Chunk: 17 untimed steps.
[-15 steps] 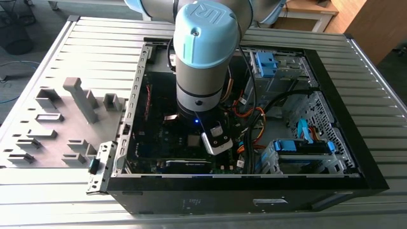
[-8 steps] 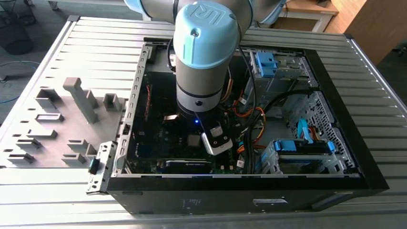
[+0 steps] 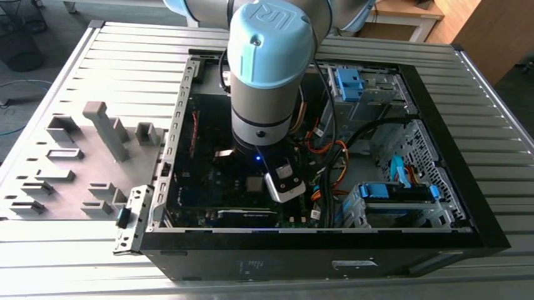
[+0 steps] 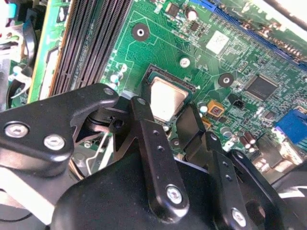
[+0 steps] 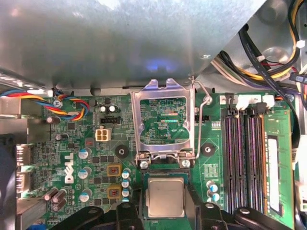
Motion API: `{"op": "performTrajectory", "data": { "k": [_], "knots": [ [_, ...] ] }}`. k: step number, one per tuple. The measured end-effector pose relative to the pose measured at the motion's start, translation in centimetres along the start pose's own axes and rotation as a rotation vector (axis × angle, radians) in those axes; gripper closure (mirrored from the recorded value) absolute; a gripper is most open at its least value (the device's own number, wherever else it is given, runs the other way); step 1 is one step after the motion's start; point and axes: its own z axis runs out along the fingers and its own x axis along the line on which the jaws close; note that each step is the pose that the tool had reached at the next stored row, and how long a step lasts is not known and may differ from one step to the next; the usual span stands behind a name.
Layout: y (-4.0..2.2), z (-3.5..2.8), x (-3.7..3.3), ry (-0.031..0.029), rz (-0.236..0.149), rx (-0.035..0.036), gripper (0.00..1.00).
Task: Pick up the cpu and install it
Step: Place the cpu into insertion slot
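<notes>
item: one robot arm [image 3: 267, 69], light-blue capped, reaching down into an open computer case [image 3: 492, 240] that lies flat on a slatted metal counter [image 3: 125, 56]. the cpu [image 5: 165, 196], a thin square chip with a silvery-grey top, lies flat inside the dark socket frame on the green motherboard [image 5: 86, 143]; also seen in the second wrist view [image 4: 167, 98], level with the board and square to the frame. claw [image 4: 167, 125]: black, hanging close at the near edge of the cpu; whether it is clenched on the chip or released cannot be told, and contact is not discernible. load plate [image 5: 163, 88]: bright metal, window-shaped, swung up off the socket and standing on the far side of it, hinged just beside the cpu. retaining lever [image 5: 205, 100]: thin wire, raised, beside the plate. memory slots [image 5: 242, 158]: long dark rows, well to one side of the socket. white four-pin connector [image 5: 102, 134] and a bundle of coloured wires [image 5: 72, 105] on the opposite side of the socket. grey metal panel [image 5: 120, 43] beyond the plate. in the exterior view: orange cables [image 3: 338, 162] and blue drive brackets [image 3: 349, 84] in the case toward the exterior view's right; a grey tray [image 3: 50, 187] with upright grey plastic blocks [image 3: 109, 128] on the counter at the exterior view's left, just beside the case.
</notes>
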Motion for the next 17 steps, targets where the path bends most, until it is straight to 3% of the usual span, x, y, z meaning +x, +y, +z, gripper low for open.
{"op": "performTrajectory", "data": {
  "k": [4,17],
  "knots": [
    [0.02,-0.26,0.0,0.0,0.0,-0.0001,0.52],
    [0.01,-0.22,0.02,-0.0008,0.0,0.0,0.51]
  ]
}}
